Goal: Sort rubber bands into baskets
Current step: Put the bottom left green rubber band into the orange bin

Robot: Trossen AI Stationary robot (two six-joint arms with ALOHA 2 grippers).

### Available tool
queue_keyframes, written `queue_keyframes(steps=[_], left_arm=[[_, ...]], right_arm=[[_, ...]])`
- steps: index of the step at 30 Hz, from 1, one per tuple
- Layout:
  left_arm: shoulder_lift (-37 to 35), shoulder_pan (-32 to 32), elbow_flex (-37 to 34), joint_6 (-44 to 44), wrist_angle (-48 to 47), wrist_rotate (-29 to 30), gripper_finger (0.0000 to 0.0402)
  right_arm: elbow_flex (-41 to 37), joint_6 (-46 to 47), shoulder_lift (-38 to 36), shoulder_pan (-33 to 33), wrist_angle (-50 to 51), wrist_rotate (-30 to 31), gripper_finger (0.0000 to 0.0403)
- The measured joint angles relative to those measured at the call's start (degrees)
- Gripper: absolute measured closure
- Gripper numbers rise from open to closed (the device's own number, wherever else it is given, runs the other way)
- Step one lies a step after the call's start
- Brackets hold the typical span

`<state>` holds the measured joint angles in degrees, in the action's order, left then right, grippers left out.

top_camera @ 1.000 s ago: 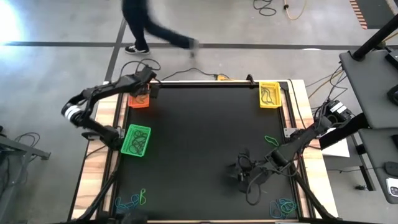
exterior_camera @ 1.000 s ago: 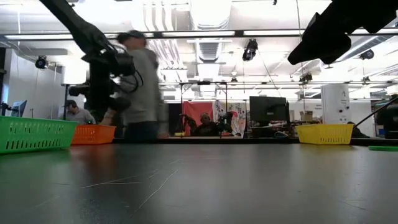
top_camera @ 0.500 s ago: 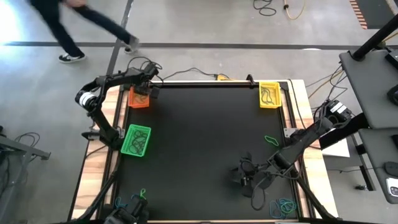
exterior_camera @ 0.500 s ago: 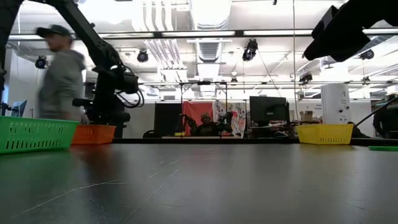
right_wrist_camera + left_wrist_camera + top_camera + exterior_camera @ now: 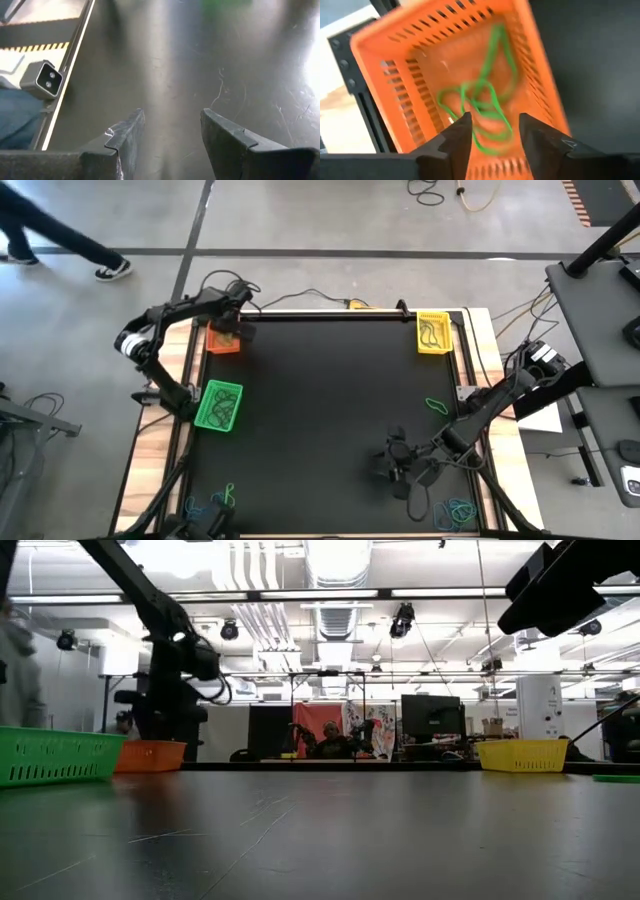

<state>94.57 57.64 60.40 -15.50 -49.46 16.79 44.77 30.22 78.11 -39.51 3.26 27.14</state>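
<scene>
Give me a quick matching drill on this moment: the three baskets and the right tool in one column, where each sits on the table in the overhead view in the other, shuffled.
Things:
1. orange basket
2. yellow basket
3. green basket
4. right tool

Places, as seen from overhead:
A. far right corner of the black mat
B. over the near right part of the mat, fingers apart, nothing between them
C. far left corner, directly under the left tool, green bands inside
D. left edge, nearer than the orange one

Pairs: 1-C, 2-A, 3-D, 4-B
</scene>
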Motion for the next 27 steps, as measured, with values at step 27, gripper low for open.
queue_keyframes(steps=[27], left_arm=[[-35.9,-88.1,-5.5,-33.1,2.4,-5.7,0.0225]], right_arm=[[0.0,-8.4,-0.1,0.5,-0.6,11.9,0.0216]])
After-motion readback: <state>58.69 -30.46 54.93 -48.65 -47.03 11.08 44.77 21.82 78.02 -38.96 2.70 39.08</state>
